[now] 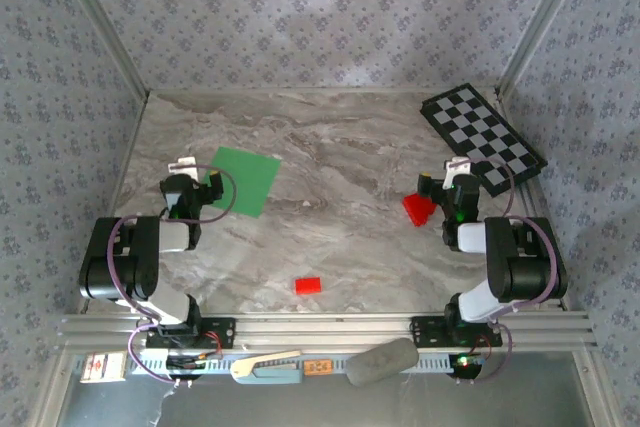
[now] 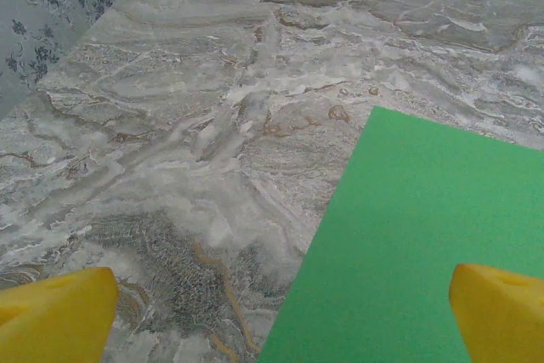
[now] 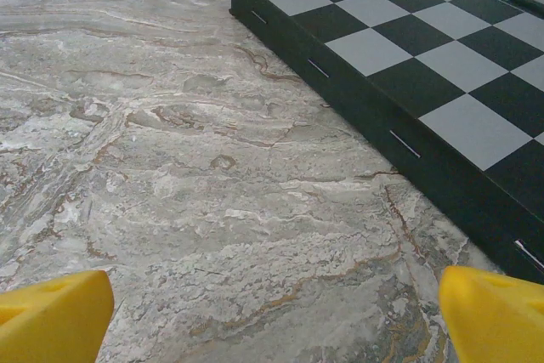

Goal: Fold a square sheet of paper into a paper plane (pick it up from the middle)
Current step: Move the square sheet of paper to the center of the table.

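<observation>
The square sheet of paper [image 2: 425,244] lies flat at the table's [image 1: 340,147] left. Its edge runs between the left gripper's [image 2: 280,316] spread yellow fingers (nothing held). The right gripper [image 3: 272,316], fingers likewise apart, faces the checkerboard [image 3: 408,48]; a red wedge [image 1: 418,208] and a red block [image 1: 307,285] lie nearer.

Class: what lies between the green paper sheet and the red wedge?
Only bare marble table between the square sheet of paper and the red wedge, in the top external view; the small red block sits nearer the arms.

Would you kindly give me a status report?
Left gripper open, empty. Right gripper likewise. Square sheet of paper flat, unfolded, by left gripper. Nothing on it.
</observation>
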`<act>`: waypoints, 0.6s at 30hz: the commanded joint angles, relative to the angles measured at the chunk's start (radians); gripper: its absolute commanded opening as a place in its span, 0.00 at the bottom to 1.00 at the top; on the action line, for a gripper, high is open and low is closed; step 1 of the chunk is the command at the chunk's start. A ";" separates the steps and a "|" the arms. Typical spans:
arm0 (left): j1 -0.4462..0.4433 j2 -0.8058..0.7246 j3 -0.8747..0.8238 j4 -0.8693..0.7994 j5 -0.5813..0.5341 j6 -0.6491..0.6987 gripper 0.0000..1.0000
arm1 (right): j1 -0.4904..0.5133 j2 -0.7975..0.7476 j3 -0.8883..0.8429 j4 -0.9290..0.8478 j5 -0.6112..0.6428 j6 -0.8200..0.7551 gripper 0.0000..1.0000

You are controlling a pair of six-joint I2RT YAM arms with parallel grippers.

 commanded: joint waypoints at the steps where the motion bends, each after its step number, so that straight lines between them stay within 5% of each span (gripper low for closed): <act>1: 0.001 0.006 0.015 0.019 -0.001 0.014 1.00 | -0.005 0.008 0.022 -0.016 -0.008 -0.009 1.00; 18: 0.002 0.006 0.014 0.017 0.005 0.014 1.00 | -0.006 0.008 0.023 -0.016 -0.010 -0.008 1.00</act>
